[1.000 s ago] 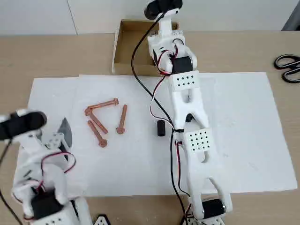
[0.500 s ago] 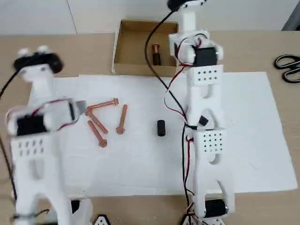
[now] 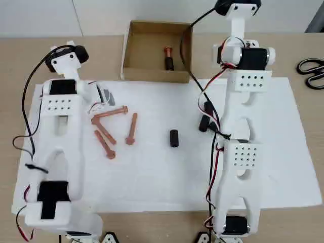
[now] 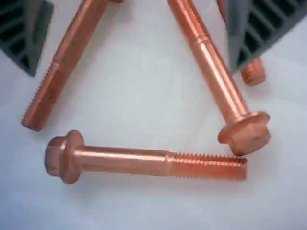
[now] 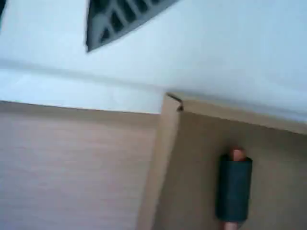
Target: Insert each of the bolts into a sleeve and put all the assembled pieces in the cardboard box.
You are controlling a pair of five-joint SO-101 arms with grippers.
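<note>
Bolts, copper flanged [image 3: 132,126], four loose, lay left of centre on white paper [image 3: 152,172]. The left gripper [image 4: 132,69] hung over them, jaws wide. The right gripper [image 5: 120,19] was near the brown cardboard box [image 3: 152,75]; its jaw state couldn't be told.

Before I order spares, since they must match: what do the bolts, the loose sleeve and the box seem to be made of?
Bolts: metal, copper-coloured and glossy, perhaps plated; bright highlights and crisp cut threads show it.
Loose sleeve: black, matte, likely plastic or rubber; which, I cannot tell.
Cardboard box: plain brown cardboard, dull, with raw cut edges.
</note>
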